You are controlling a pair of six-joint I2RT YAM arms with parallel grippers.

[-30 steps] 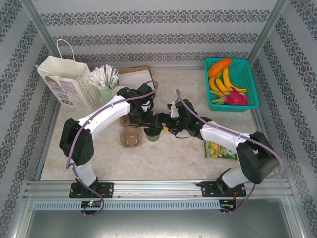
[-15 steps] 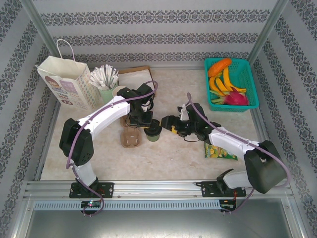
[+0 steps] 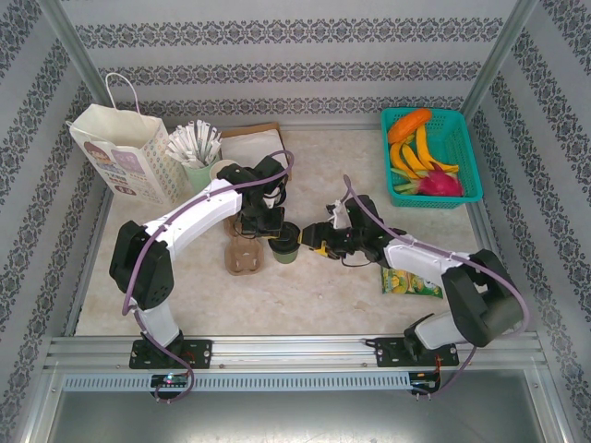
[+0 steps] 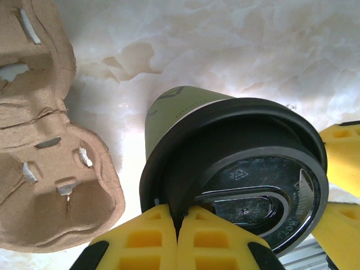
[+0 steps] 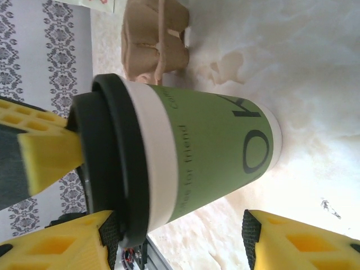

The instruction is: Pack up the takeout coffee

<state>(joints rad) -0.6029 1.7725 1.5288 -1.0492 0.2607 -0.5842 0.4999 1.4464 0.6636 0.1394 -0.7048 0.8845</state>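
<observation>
Top external: we see the takeout coffee [image 3: 284, 242] upright on the table [image 3: 323, 295], beside the cardboard cup carrier [image 3: 244, 256]. The paper bag [image 3: 125, 152] is well apart, so we judge nothing packed yet.
Left wrist: the left gripper [image 4: 177, 239] is clamped on the lid [image 4: 247, 185] rim.
Right wrist: the right gripper [image 5: 177, 236] is open, its 2 jaws beside the cup. Lifting and packing remain.

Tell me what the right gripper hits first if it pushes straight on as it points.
The takeout coffee: the right gripper is at its black lid's edge, jaws open but not around it; depth is unclear.

High rear overview; wrist close-ups, same cup [image 4: 225, 163].
</observation>
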